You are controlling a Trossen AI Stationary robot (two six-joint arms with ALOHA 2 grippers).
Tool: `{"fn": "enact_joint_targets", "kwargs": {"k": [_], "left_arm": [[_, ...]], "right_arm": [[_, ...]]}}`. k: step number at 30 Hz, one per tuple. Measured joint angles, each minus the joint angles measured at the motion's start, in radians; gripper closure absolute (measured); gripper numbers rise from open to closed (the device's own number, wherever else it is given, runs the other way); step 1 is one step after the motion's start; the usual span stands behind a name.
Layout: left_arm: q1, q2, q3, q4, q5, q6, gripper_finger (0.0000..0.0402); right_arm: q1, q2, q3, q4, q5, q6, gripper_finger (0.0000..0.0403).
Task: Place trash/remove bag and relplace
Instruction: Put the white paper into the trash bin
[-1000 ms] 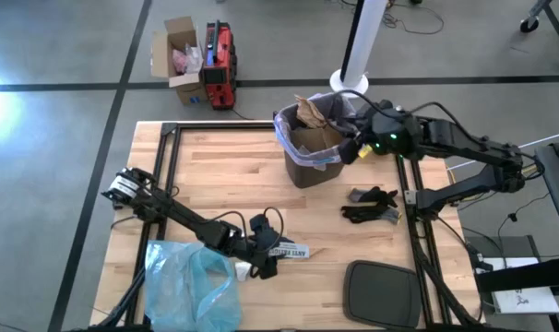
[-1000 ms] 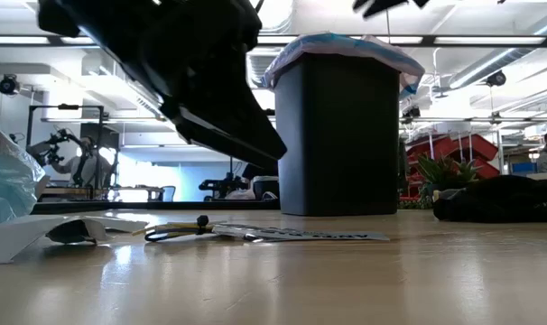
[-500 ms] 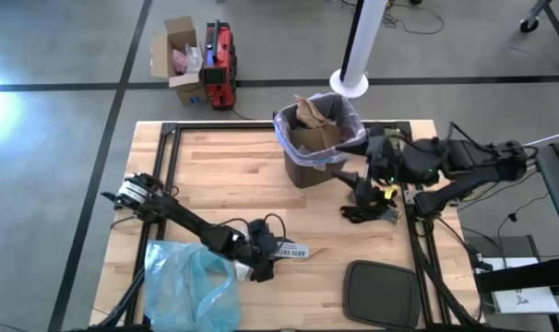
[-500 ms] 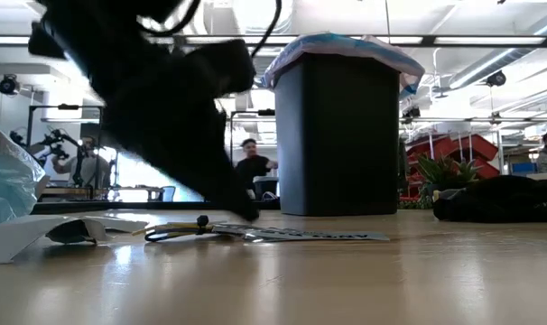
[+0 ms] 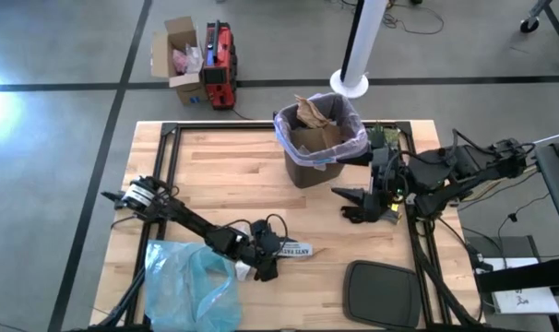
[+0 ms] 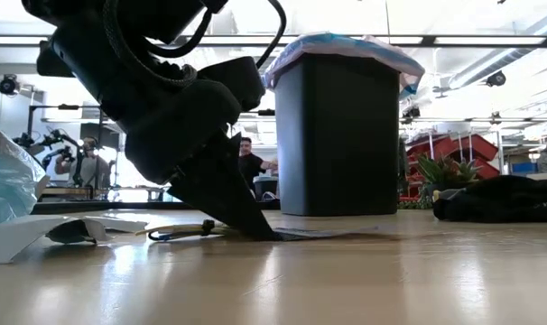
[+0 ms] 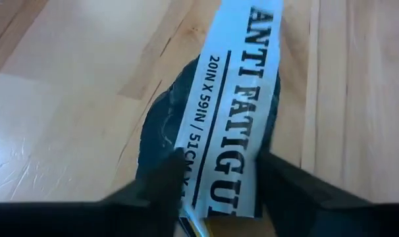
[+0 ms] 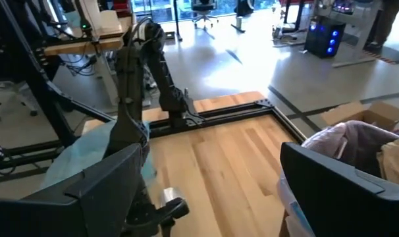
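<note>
Left tool (image 5: 266, 267) is down on the bench (image 5: 224, 175) near the front edge, fingers spread either side of a white printed paper strip (image 7: 236, 112) lying flat on the wood, not yet pinched. Strip looks thin, light and floppy, part of it over a dark patch I can't identify. My read: a flat-lying strip is hard to get under, so take it across the narrow width at the near end and expect it to slide on the smooth wood.

Right tool (image 5: 351, 195) hangs above the right edge, fingers fully spread, empty, just beside a soft black crumpled heap (image 5: 372, 210).

Black bin (image 5: 312, 157) stands at the back edge, rigid plastic, lined with the pale lavender-blue bag (image 5: 351, 124) folded over its rim. Film looks thin, slippery and easy to tear; probably best gripped at the bunched rim. Brown cardboard scraps (image 5: 312, 115) stick out of it, stiff and light.

Crinkled light-blue bag (image 5: 192, 286) sits at the front-left corner.
</note>
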Motion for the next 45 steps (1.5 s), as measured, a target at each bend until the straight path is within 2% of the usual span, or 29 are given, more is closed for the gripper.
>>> {"fn": "enact_joint_targets", "kwargs": {"k": [5, 7, 14, 20, 23, 29, 38, 45], "left_arm": [[-0.001, -0.003, 0.0, -0.001, 0.001, 0.0, 0.0356], [0.001, -0.013, -0.001, -0.002, 0.004, 0.0, 0.0388], [0.002, -0.1, 0.076, -0.106, -0.044, 0.114, 0.0383], [0.024, -0.225, 0.258, -0.133, -0.236, 0.294, 0.0399], [0.053, -0.256, 0.349, -0.138, -0.294, 0.415, 0.0396], [0.14, -0.291, 0.526, -0.126, -0.304, 0.57, 0.04], [0.296, -0.291, 0.672, -0.118, -0.304, 0.602, 0.0401], [0.408, -0.291, 0.688, 0.103, -0.291, 0.575, 0.0398]], "right_arm": [[0.026, 0.0, 0.0, 0.0, 0.0, -0.007, 0.0054], [0.035, 0.0, 0.0, 0.0, 0.0, -0.007, 0.0054], [0.048, -0.01, 0.0, 0.0, 0.001, -0.007, 0.0054], [0.048, -0.035, 0.0, -0.01, 0.003, -0.006, 0.0054], [0.048, -0.04, 0.0, -0.021, 0.003, -0.006, 0.0054], [0.048, -0.052, 0.0, -0.08, 0.003, 0.008, 0.0054], [0.048, -0.094, 0.0, -0.166, 0.0, 0.109, 0.0054], [0.048, -0.1, -0.001, -0.207, 0.0, 0.114, 0.0054]]}}
